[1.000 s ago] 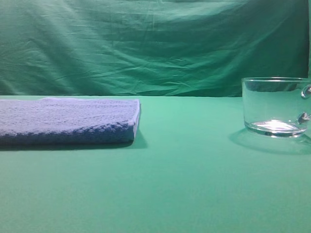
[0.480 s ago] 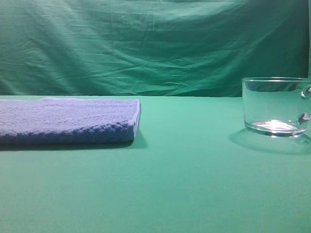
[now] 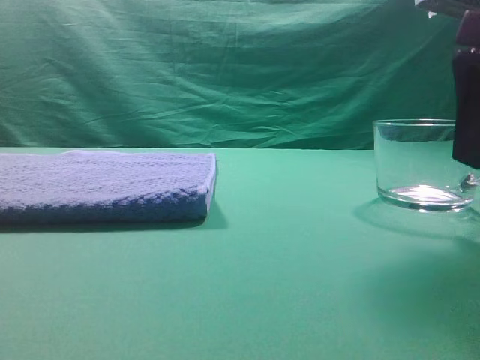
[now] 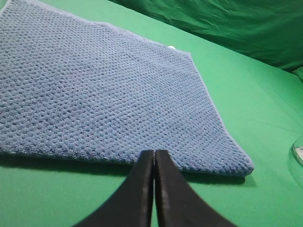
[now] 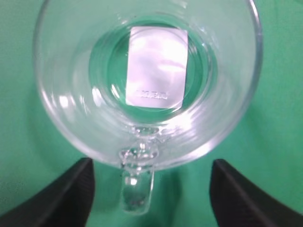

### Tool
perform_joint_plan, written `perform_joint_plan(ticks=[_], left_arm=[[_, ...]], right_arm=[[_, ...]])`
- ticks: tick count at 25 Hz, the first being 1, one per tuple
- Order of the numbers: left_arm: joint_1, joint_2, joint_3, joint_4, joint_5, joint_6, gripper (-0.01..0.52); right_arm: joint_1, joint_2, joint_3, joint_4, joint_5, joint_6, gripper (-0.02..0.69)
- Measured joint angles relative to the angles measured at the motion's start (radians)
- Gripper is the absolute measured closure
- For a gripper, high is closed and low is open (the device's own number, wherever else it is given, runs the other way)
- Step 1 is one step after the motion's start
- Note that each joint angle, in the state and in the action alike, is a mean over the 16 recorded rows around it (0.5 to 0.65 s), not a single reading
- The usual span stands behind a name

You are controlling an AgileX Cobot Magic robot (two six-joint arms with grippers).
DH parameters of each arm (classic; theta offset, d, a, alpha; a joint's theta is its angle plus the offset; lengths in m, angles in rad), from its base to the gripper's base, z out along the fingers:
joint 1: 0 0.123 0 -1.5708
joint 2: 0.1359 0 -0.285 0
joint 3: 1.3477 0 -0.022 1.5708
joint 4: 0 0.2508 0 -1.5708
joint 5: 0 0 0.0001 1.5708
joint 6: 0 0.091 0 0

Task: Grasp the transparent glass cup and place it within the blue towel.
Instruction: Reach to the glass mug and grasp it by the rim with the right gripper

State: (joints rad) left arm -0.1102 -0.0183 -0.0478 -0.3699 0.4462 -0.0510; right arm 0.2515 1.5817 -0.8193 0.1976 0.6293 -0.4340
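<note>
The blue towel (image 3: 105,186) lies flat at left on the green surface (image 3: 285,285), the left gripper (image 4: 154,163) above its near edge, fingers pressed together. Well apart at right stands the transparent glass cup (image 5: 147,80), upright; the right gripper (image 5: 150,189), fingers wide, straddles its handle (image 5: 137,189) and should grip squarely.

The transparent glass cup (image 3: 417,165) is seen upright at the right edge of the frame. The folded blue towel (image 3: 105,186) lies flat at middle left.
</note>
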Motion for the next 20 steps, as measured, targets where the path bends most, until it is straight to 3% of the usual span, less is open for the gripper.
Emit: perform_joint_plan(ticks=[7,13,20], left_arm=[[0.000,0.000,0.000,0.000,0.000,0.000,0.514],[0.000,0.000,0.000,0.000,0.000,0.000,0.514],[0.000,0.000,0.000,0.000,0.000,0.000,0.514]], right_arm=[[0.005,0.012,-0.033,0.026,0.004,-0.038,0.559],[0.048,0.019,-0.136,0.056,0.028,-0.047,0.560],[0.185,0.063,-0.357,0.086,0.046,-0.050,0.560]])
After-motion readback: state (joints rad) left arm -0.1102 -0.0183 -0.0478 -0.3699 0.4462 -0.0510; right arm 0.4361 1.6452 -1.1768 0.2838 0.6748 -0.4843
